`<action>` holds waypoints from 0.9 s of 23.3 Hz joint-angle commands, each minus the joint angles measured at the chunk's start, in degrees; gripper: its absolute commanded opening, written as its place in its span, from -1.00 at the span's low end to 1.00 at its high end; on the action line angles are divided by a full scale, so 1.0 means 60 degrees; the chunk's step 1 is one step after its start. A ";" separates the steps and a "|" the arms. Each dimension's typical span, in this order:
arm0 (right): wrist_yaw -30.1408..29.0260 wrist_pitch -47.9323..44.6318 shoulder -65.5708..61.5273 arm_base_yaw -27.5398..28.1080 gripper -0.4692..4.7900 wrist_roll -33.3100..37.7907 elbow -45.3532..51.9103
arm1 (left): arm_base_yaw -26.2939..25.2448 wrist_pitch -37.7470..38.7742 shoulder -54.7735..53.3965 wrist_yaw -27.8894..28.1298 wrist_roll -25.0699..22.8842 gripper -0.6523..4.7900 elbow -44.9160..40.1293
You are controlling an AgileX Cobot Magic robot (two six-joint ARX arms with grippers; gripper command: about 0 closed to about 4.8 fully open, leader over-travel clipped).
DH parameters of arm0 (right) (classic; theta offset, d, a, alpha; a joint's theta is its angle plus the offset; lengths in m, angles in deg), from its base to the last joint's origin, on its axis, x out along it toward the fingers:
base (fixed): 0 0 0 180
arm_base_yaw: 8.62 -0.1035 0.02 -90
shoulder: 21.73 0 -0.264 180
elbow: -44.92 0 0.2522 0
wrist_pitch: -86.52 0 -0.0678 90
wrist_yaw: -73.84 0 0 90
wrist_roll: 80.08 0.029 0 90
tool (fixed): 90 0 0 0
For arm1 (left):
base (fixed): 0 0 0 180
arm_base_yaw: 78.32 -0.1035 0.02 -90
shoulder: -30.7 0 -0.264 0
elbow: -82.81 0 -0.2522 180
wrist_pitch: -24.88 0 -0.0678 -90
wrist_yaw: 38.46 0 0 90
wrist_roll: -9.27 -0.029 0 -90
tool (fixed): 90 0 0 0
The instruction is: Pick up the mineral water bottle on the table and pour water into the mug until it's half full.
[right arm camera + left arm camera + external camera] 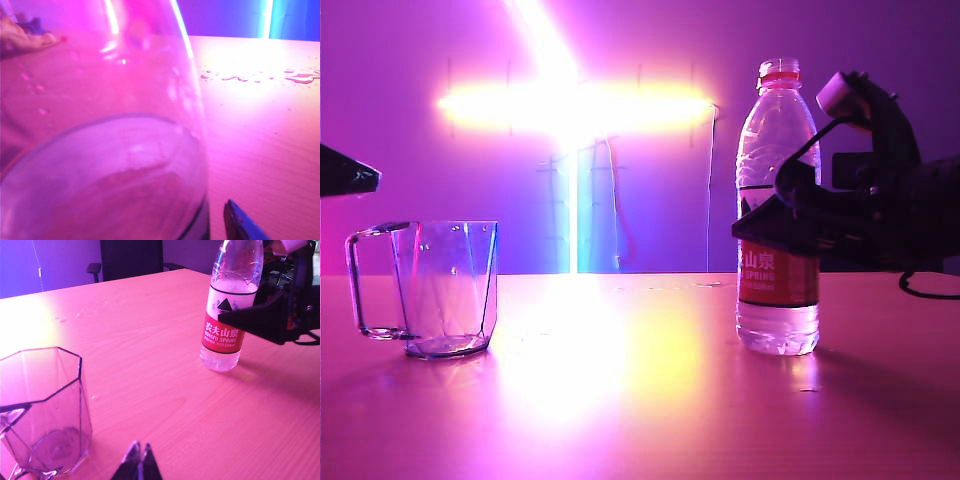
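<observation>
The mineral water bottle (778, 150) stands upright on the table (640, 400) at the right, and its water (778, 330) reaches above the red label. My right gripper (760, 225) is open and straddles the bottle at label height. In the right wrist view the bottle (100, 150) fills the left two thirds of the frame, and one finger (240, 225) stands beside it with a gap between. The clear faceted mug (445, 290) stands empty at the left, handle pointing outward. My left gripper (140, 460) is shut, hovering near the mug (42, 410), and shows as a dark tip (345, 172).
Water drops (300, 77) lie on the table beyond the bottle. A bright light bar (570, 105) glares from the back wall. A dark chair (130, 257) stands past the table's far edge. A black cable (925, 292) loops behind the right arm.
</observation>
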 commanded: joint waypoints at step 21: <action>-0.0029 0.0787 0.0943 -0.0433 0.05 -0.1355 -0.1129 | -0.1679 -0.0004 0.0568 -0.0233 0.0025 -0.77 0.0036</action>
